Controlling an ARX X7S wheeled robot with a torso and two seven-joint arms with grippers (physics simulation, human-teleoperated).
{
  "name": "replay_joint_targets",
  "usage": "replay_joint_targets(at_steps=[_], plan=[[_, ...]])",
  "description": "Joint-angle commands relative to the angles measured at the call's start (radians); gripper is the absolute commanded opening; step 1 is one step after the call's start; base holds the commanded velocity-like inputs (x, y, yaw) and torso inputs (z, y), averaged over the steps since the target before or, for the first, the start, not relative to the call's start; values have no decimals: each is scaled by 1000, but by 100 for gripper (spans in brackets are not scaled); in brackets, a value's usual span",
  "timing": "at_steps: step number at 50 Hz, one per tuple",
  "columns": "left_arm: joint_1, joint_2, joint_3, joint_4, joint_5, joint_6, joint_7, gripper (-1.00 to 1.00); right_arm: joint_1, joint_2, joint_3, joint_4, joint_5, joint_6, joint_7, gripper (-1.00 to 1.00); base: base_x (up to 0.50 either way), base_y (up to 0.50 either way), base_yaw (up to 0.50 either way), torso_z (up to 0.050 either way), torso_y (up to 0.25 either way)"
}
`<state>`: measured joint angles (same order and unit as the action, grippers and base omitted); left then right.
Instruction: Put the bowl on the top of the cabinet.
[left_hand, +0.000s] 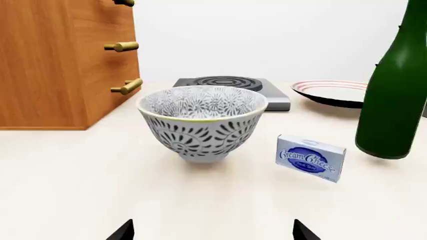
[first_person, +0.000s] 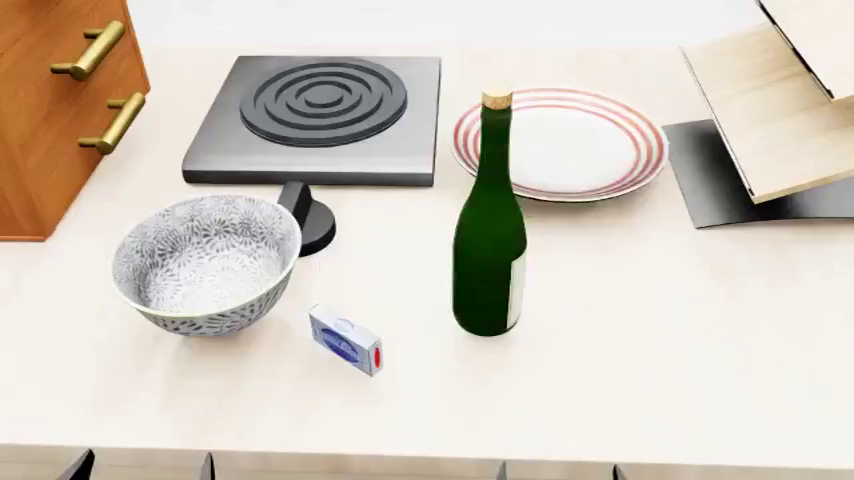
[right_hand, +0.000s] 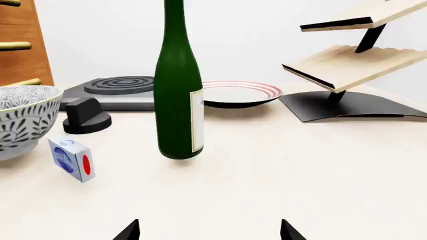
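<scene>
Ceramic, deep and round, the white bowl with dark floral leaf pattern (first_person: 204, 265) stands upright on the pale cream tabletop (first_person: 641, 340), near the left side, just right of the tall orange-brown wood-grain cabinet with brass bar handles (first_person: 47, 120). It has not been lifted; the task is at its start.

Surroundings: a small blue-and-white cream cheese box (first_person: 346, 339) lies just beside the bowl on its near right. A black knob (first_person: 307, 218) of the grey electric hob (first_person: 318, 120) sits close behind the bowl's far right rim. A dark green glass bottle (first_person: 490, 240) stands upright further right, well apart from the bowl.

Left gripper (left_hand: 212, 231): only the two dark tips of the fingers (left_hand: 123, 231) show at the frame edge, spread wide and holding nothing, with the bowl centred ahead. Right gripper (right_hand: 208, 231): tips likewise spread apart, empty, facing the bottle.

Recommended procedure for the step in hand:
1. Use the left arm; the bowl is directly in line with it.
2. Advance so that one finger goes inside the rim and one outside, on the near wall.
3. Avoid the cream cheese box and the knob during approach.
4. Close firmly before lifting; the glazed wall will probably be slippery.
5. Raise the bowl level, clear of the handles, before moving it left over the cabinet top.
</scene>
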<state>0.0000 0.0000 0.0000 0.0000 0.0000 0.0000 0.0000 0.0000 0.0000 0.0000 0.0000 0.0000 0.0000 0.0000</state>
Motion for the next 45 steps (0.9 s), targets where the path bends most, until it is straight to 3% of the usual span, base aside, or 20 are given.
replay_joint_targets(at_steps=[1,11,12,17,22,34,45], plan=[[-3,-16,18,-12,-16,9,-18,100,3,17,-22,14,17,-12,22,100,0,0,0,0,0],[1,-45,62,34,-23,-17,-64,100,-6,49,-60,-23,19,-2,65,100,0,0,0,0,0],[2,-47,64,33,-24,-14,-68,100,-64,56,-62,-173,12,143,76,100,0,0,0,0,0],[-2,-55,72,27,-34,-14,-81,100,-2,55,-70,-92,17,89,96,100,0,0,0,0,0],[3,-66,83,104,-32,-62,-97,100,-3,64,-76,-148,13,114,117,100,0,0,0,0,0],[-32,-96,113,426,6,-280,-131,100,37,100,-93,-486,19,353,128,100,0,0,0,0,0],[-53,-109,132,477,0,-333,-146,100,46,113,-99,-504,36,373,138,100,0,0,0,0,0]])
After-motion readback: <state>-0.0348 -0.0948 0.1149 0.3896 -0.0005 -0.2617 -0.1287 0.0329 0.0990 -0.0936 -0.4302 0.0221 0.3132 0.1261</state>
